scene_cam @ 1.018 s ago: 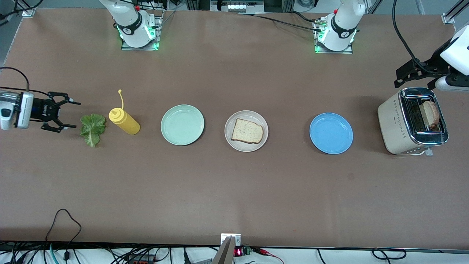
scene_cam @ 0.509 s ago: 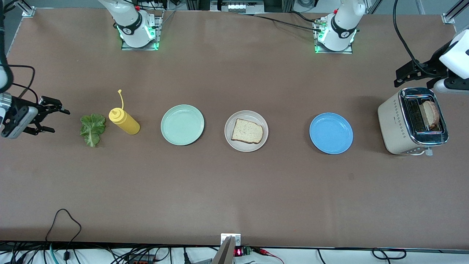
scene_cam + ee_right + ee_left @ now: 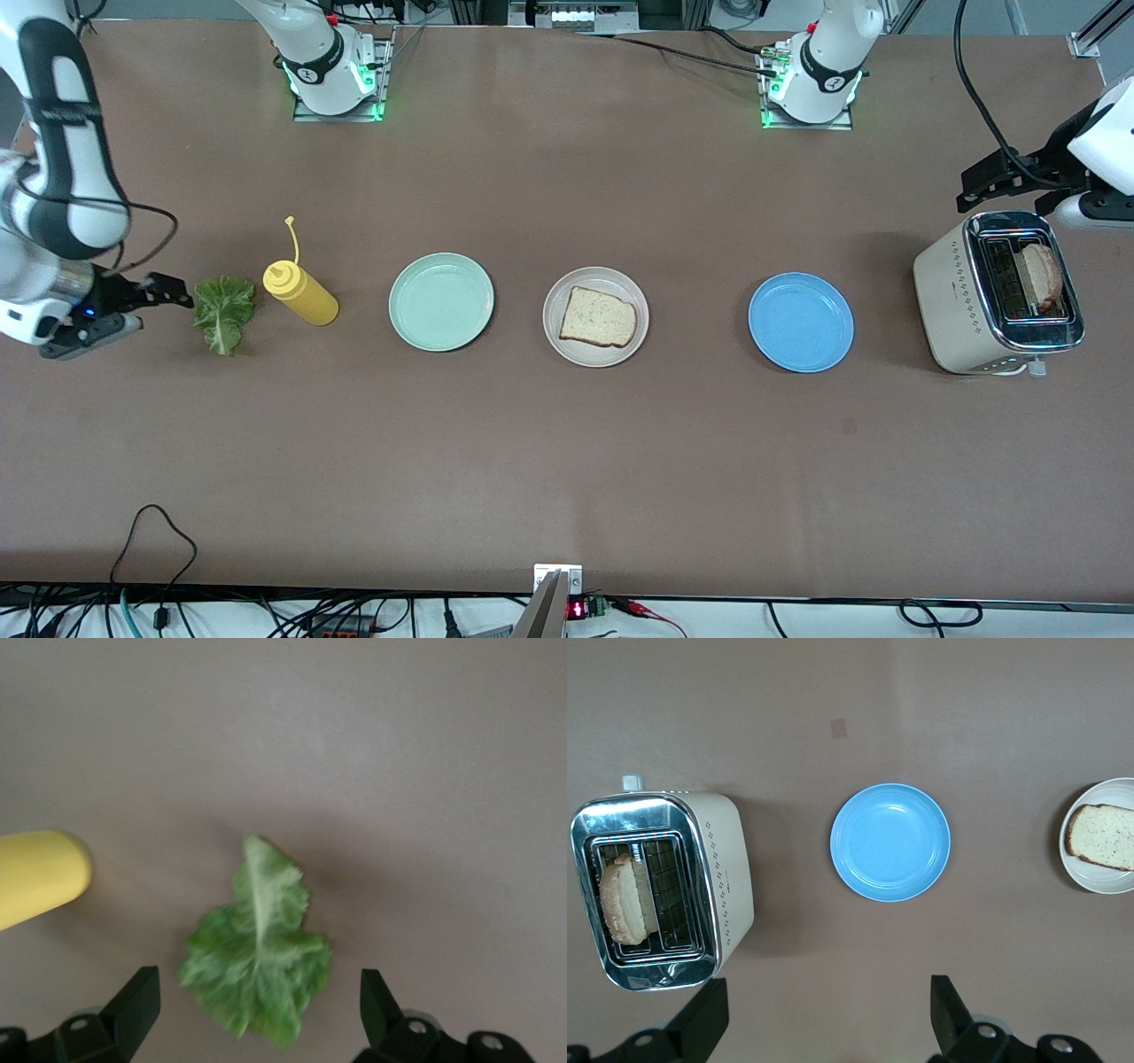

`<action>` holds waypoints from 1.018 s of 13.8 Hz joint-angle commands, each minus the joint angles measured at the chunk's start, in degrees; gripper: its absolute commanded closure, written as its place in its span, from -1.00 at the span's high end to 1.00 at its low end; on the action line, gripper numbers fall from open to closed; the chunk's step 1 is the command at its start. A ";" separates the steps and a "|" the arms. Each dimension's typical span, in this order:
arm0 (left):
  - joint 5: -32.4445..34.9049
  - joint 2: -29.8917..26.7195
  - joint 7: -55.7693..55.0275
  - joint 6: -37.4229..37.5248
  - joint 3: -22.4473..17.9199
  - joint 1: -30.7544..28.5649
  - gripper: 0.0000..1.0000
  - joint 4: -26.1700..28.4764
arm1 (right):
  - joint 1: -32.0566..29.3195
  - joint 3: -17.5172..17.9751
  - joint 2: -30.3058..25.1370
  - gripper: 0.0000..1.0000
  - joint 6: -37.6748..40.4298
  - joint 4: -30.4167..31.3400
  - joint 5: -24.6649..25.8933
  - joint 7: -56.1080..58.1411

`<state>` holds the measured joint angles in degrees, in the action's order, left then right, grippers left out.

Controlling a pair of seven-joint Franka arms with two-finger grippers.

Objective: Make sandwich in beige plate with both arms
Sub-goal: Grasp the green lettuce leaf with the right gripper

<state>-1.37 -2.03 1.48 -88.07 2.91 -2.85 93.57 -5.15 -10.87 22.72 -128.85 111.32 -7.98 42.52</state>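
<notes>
The beige plate [image 3: 620,354] sits mid-table with one bread slice [image 3: 598,316] lying on it. A second slice [image 3: 1041,275] stands in a slot of the toaster [image 3: 952,301]. The lettuce leaf [image 3: 224,312] lies flat on the table at the right arm's end. My right gripper [image 3: 166,312] hangs open just beside the leaf, and in the right wrist view the lettuce [image 3: 257,970] lies between its spread fingers [image 3: 133,1010]. My left gripper [image 3: 966,190] is open, high over the table by the toaster [image 3: 726,868], holding nothing.
A yellow squeeze bottle [image 3: 301,292] lies beside the lettuce, toward the plates. A mint-green plate [image 3: 441,301] and a blue plate [image 3: 800,322] flank the beige one, both bare. Cables run along the table edge nearest the front camera.
The right arm has swung in over its end of the table and brought its gripper up to the lettuce. The left gripper has barely shifted.
</notes>
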 commanded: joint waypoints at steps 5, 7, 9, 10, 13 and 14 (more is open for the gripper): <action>1.02 0.36 0.19 1.76 0.43 0.04 1.00 -1.37 | 2.07 0.06 6.98 1.00 -6.94 0.12 0.69 -6.65; 1.02 0.45 0.27 1.32 0.43 0.04 1.00 -1.37 | 2.77 0.06 7.51 0.79 -7.03 0.12 0.68 -8.93; 1.11 0.71 0.19 1.14 0.43 0.04 1.00 -1.54 | 3.48 0.06 7.95 0.47 -8.08 0.12 0.60 -9.30; 1.11 0.71 0.19 1.14 0.43 0.04 1.00 -1.55 | 3.57 0.06 8.56 0.26 -8.87 0.04 0.68 -9.21; 1.02 0.71 0.19 1.41 0.43 0.04 1.00 -1.46 | 3.39 -0.03 8.74 -0.33 -9.32 -0.05 0.68 -8.33; 1.02 0.71 0.27 1.41 0.43 0.04 1.00 -1.46 | 3.39 -0.03 8.74 -0.55 -9.23 -0.05 0.68 -8.33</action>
<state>-1.37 -1.89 1.48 -87.58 3.06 -2.83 93.55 -1.85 -10.72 31.17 -137.62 111.61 -7.98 34.40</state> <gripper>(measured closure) 0.000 0.656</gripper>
